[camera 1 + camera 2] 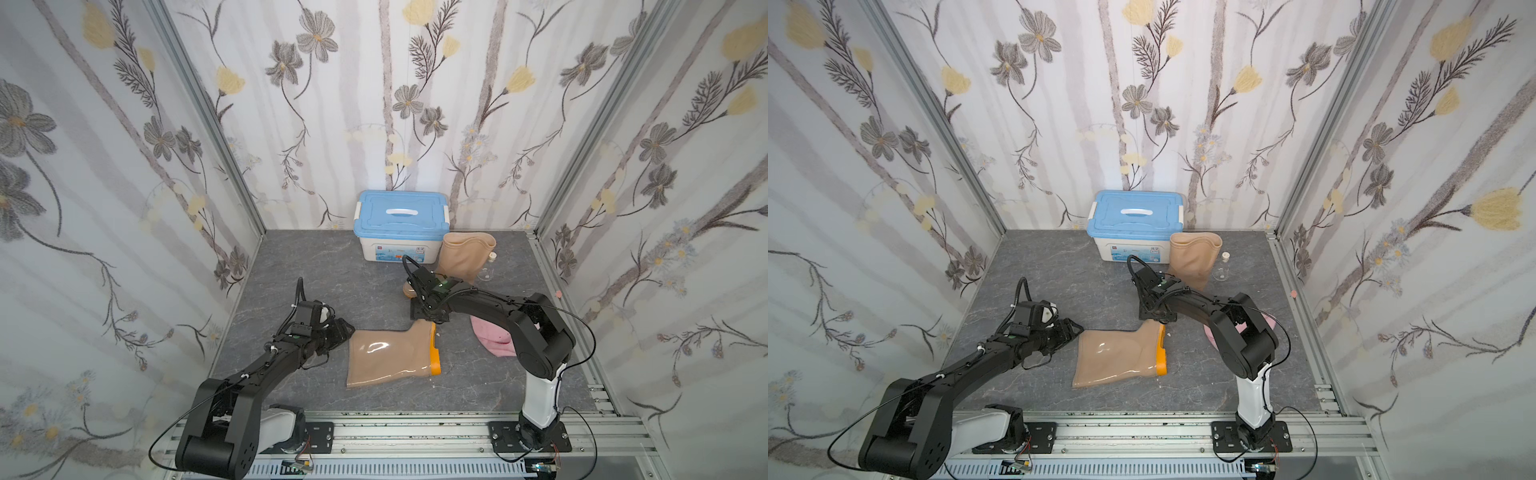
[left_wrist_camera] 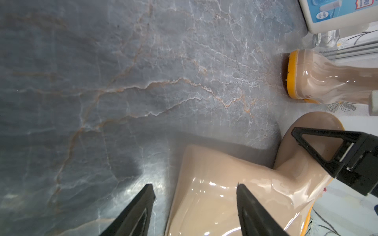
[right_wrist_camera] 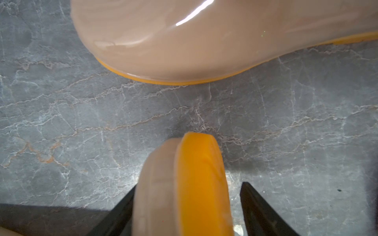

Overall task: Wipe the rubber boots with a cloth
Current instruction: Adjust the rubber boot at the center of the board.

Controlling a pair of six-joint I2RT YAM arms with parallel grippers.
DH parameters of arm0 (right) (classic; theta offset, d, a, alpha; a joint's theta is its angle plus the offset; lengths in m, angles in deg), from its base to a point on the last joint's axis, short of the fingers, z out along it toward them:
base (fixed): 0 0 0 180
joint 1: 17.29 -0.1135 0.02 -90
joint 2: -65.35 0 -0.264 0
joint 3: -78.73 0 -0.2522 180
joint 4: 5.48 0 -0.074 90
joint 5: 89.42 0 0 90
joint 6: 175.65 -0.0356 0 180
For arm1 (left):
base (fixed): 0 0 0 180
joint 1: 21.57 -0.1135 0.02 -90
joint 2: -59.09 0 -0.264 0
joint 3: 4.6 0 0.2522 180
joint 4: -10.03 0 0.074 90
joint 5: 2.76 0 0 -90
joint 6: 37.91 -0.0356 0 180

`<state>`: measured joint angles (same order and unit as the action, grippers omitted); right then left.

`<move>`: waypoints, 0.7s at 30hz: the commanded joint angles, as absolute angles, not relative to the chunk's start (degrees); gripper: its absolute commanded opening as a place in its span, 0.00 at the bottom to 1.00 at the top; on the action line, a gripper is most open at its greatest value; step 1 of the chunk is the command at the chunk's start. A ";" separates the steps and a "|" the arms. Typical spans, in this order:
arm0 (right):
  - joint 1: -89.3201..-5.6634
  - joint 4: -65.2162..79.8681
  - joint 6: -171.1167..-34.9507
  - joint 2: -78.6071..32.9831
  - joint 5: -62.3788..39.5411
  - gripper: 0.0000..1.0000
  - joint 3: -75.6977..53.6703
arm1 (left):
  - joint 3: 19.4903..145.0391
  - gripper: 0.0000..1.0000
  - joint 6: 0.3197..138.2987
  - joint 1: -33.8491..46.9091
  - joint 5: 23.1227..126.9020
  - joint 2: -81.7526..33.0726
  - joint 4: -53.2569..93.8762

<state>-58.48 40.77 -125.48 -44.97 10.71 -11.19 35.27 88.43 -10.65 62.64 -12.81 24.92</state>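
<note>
Fallen boot (image 1: 390,353) lay flat, toe between the right gripper's (image 3: 189,185) parted jaws, shaft edge between the left gripper's (image 2: 194,190) parted jaws; cloth (image 1: 492,334) near its sole; open table (image 1: 316,266) before the standing boot (image 1: 463,255).

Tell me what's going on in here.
Two robot arms are at the lying boot, which rests on its side in the middle. The left gripper sits open at its shaft end; the right gripper is open around its orange-soled toe, not clamping it. The standing boot is upright beside the blue-lidded box. The pink cloth lies on the table near the right arm, held by neither gripper.
</note>
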 commanded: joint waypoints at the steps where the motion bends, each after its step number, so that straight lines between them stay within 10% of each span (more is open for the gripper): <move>1: -58.35 40.27 -125.83 -44.47 10.91 0.74 -11.39 | 37.05 0.67 89.44 -10.69 61.88 -16.71 15.45; 21: -53.82 33.98 -125.97 -45.56 4.21 0.73 -14.99 | 35.02 0.57 92.98 -11.03 50.28 -30.98 3.58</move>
<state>-54.50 36.46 -125.48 -44.34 3.10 -14.08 36.40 92.78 -11.09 51.21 -31.54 -0.02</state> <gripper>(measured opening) 0.732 0.570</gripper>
